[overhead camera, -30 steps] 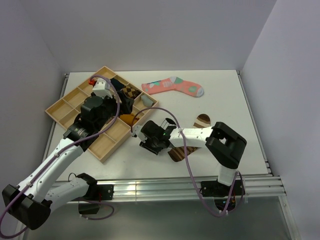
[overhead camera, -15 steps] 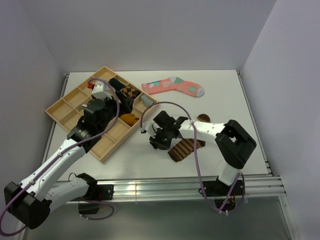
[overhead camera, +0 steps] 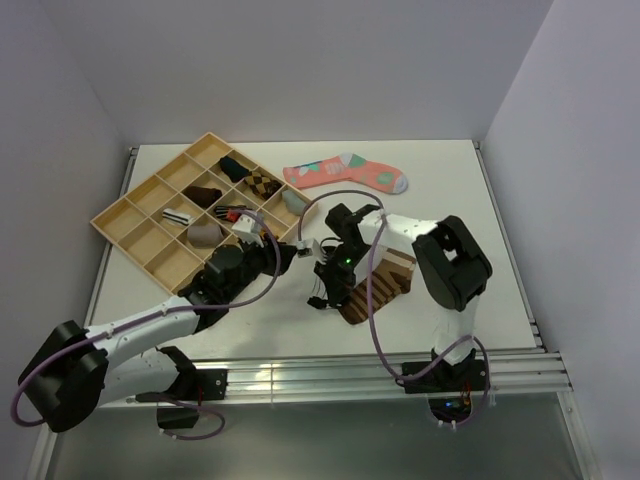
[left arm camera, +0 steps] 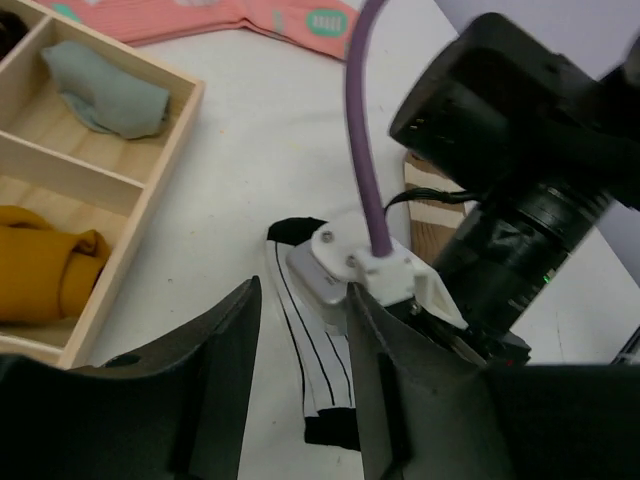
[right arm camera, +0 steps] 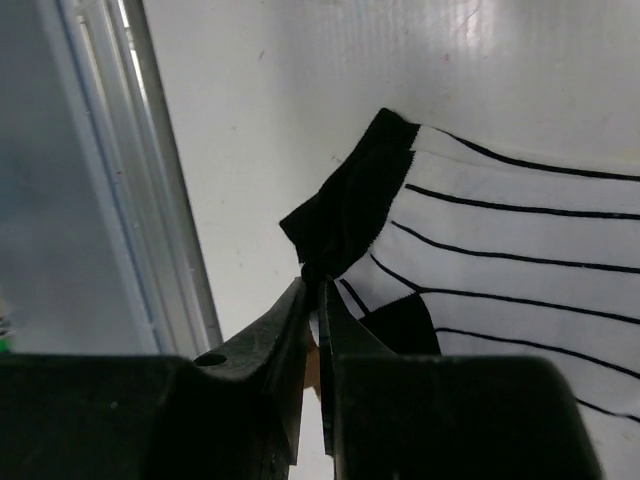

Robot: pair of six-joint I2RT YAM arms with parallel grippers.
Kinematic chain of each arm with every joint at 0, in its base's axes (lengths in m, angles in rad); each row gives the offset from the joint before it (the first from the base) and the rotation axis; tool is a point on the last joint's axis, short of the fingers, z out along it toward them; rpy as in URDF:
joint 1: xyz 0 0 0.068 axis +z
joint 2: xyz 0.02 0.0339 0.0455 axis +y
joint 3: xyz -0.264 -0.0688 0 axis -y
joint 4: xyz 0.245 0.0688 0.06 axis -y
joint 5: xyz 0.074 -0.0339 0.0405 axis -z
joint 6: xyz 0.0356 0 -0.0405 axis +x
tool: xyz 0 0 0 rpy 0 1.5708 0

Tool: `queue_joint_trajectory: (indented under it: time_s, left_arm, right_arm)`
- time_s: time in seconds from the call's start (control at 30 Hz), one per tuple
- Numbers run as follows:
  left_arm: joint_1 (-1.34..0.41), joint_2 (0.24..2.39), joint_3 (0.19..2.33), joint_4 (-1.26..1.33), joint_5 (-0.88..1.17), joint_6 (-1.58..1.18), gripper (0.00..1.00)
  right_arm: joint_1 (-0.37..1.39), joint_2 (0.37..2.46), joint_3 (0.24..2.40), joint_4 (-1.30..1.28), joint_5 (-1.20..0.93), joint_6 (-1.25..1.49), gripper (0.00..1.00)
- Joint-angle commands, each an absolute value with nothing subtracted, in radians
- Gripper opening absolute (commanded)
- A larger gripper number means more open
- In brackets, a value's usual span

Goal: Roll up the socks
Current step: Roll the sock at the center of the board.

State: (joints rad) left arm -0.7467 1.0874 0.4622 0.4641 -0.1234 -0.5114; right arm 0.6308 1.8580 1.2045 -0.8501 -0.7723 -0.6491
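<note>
So right now the right gripper is pinched shut on the black edge of the white striped sock, and in its wrist view you can see the fabric bunched up into a little peak right where the fingers meet. That makes sense for rolling, since you need a folded-over end to start the roll. The rest of the sock lies flat on the table, just off the near right corner of the wooden tray. The left gripper is reaching in higher up from the other side with its fingers partly open and nothing between them. The sock and the right gripper's nose show through the gap, so my guess is it's lining up to pin or grab the other part of the sock while the right one rolls. The brown sock lies flat just to the right, partly under the right arm, and nobody's touching it (I can't tell if the two socks overlap, the gripper body hides that bit). The pink sock is well apart at the back of the table and out of this. I'd say the task is well under way, though with no roll formed in either sock. The main risk I see is the two grippers crowding each other, since they're really close over one small sock
</note>
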Motion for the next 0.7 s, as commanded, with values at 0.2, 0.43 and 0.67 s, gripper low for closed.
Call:
queue_joint_trajectory:
  time_s: [0.2, 0.43, 0.67]
  left_arm:
    - [-0.758, 1.202, 0.368, 0.842, 0.139, -0.497, 0.39]
    - [-0.77, 1.293, 0.324, 0.934, 0.183, -0.514, 0.41]
    - [-0.798, 1.408, 0.37, 0.951, 0.236, -0.489, 0.42]
  right_arm:
    - [0.529, 2.023, 1.348, -1.022, -0.928, -0.658, 0.11]
    - [0.48, 2.091, 1.407, -1.045, -0.983, -0.601, 0.09]
    - [0.457, 2.129, 1.422, -1.028, -0.977, -0.552, 0.08]
